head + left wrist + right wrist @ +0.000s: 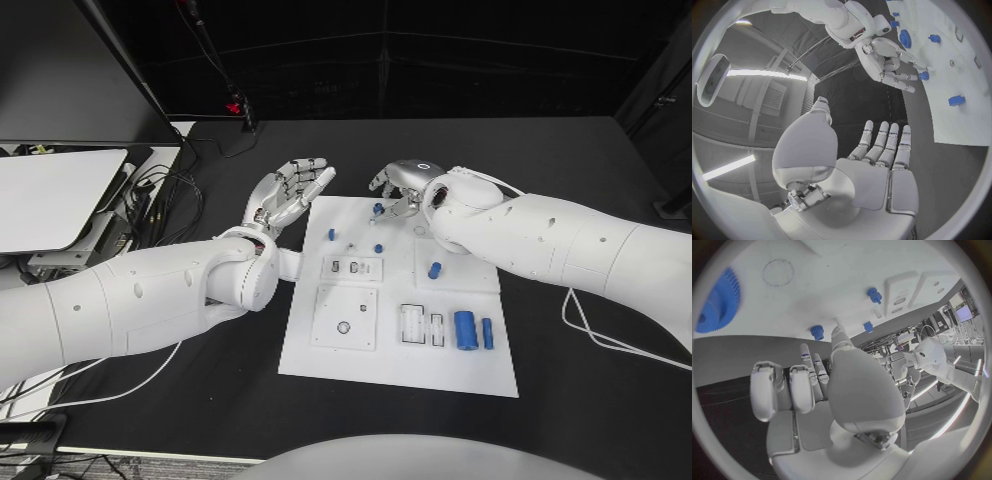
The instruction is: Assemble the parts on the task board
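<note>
I can read no writing or brand marks on anything; the markings on the task board (346,365) are too small to make out.

Surface: black table (577,400), with the white task board lying in its middle. A white panel (58,195) sits at the table's far left edge with dark cables (166,195) beside it. Behind the table the room is dark; a small red part sits on a stand at the back.

On the board I see several small blue pegs near its far end (330,234), a blue part (434,269) near its middle, and a large blue cylinder (464,330) with a thinner blue piece (488,333) just beside it near the board's near right corner. A blue gear (717,302) stands on the board in the right wrist view.

Left hand (289,192): hovering off the board's far left corner over bare table, fingers straight and close together, holding nothing; the left wrist view confirms an empty palm (873,170).

Right hand (404,185): over the board's far edge, fingers curled downward. Its fingertips (907,77) are just beside a blue peg (378,209); I cannot tell whether they grip it.
</note>
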{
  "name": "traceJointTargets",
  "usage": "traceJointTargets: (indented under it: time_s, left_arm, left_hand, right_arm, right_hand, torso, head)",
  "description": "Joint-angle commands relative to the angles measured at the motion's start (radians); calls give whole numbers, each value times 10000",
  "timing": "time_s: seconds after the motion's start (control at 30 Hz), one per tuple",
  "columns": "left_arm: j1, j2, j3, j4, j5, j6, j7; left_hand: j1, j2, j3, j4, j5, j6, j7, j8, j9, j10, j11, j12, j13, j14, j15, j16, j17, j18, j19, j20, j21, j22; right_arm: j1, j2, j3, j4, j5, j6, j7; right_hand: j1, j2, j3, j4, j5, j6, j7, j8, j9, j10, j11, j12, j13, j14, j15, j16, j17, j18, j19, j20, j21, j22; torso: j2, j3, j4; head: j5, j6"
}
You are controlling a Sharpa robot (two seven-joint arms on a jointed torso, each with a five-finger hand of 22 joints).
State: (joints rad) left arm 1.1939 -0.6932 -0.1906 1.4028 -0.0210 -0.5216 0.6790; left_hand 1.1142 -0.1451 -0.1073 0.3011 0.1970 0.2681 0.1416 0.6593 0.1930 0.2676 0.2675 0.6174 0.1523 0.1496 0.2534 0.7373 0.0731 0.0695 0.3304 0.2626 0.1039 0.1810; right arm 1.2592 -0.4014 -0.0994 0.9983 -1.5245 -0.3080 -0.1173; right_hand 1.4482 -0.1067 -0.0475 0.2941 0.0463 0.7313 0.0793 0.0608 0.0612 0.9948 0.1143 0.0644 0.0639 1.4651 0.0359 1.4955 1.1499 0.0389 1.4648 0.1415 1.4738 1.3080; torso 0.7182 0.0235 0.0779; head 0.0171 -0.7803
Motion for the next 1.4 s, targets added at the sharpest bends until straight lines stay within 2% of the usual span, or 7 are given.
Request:
traceJointTargets:
  time_s: [0.03,0.53,0.73,0.87,0.97,1.1,1.4]
  left_arm:
    - [15,24,9,-14,-62,91,3509]
    - [13,28,-19,-95,-61,78,3502]
    - [13,7,-61,-83,-61,83,3492]
    - [14,-3,-72,-75,-61,67,3476]
    - [14,-13,-76,-65,-61,63,3471]
    - [14,-18,-79,-70,-61,65,3464]
    - [14,-34,-81,-53,-61,100,3455]
  left_hand:
    - [0,69,50,-8,-2,-44,1562,46,-9,-47,-15,66,-9,-56,17,43,-13,126,-36,46,42,9]
    - [9,95,73,-9,-6,-51,1562,60,-28,-56,-15,84,-25,-60,20,55,-19,129,-47,52,50,13]
    - [10,85,71,-8,-4,-56,1562,63,-34,-58,-14,90,-30,-61,21,59,-20,130,-44,54,55,17]
    - [11,125,95,-8,-6,-62,1562,78,-51,-51,-14,116,-42,-58,28,74,-23,131,-52,63,63,22]
    - [12,142,106,-9,-10,-63,1562,85,-57,-49,-14,125,-46,-57,30,80,-25,132,-61,65,65,20]
    - [12,142,106,-9,-10,-63,1562,85,-57,-49,-14,125,-46,-57,30,80,-25,132,-61,65,65,20]
    - [29,220,159,-13,-24,-67,1563,116,-87,-50,-13,167,-72,-58,37,105,-31,135,-85,75,77,28]
  right_arm:
    - [15,-188,6,244,1269,-1649,971]
    - [181,-3519,13,3508,5975,-2863,3933]
    - [224,-4458,9,4034,4830,-3192,3862]
    - [230,-4778,1,4086,4420,-2880,3405]
    - [229,-4915,-6,4078,4223,-2500,3016]
    - [226,-4935,-13,3922,3900,-2161,2525]
    - [181,-4571,-20,3350,3128,-1742,1253]
  right_hand:
    - [-140,92,173,-23,2,265,205,64,52,10,15,109,32,316,-34,-51,-48,125,-82,-15,-97,449]
    - [-1039,324,364,-81,73,1273,851,313,147,1523,-294,1145,294,-118,-268,-811,-2144,413,-878,-185,-927,-846]
    - [-2175,-488,-212,-59,181,1298,250,170,88,3618,-997,3161,1652,-266,-874,-1434,-2814,589,-1474,-773,-1721,-1763]
    - [-2544,-640,-403,118,212,902,-245,98,109,2560,-1040,11384,10395,-615,-1055,-994,-1216,818,-2520,-873,-2985,-3018]
    - [-2669,-429,-422,45,488,859,-329,87,109,4518,-1204,14450,14099,-55,-894,-23,1537,781,-2891,-788,-3194,-3026]
    - [-2698,-577,-516,41,1089,1093,-357,195,158,5760,-1091,15064,15069,1057,-723,753,4209,474,-2034,-711,-1779,-1149]
    - [-2018,-495,103,-5,2485,1370,19,415,239,5760,-1082,15064,15069,1057,-696,753,4209,-389,1060,-652,970,2628]
  torso:
    - [-1,10,0]
    - [-83,-53,-95]
    - [-103,-56,-103]
    - [-87,-54,-93]
    - [-91,-58,-93]
    - [-93,-69,-114]
    - [-94,-51,-99]
  head:
    - [-3,0]
    - [-206,96]
    - [-396,139]
    - [-596,197]
    - [-685,204]
    - [-814,225]
    - [-912,260]
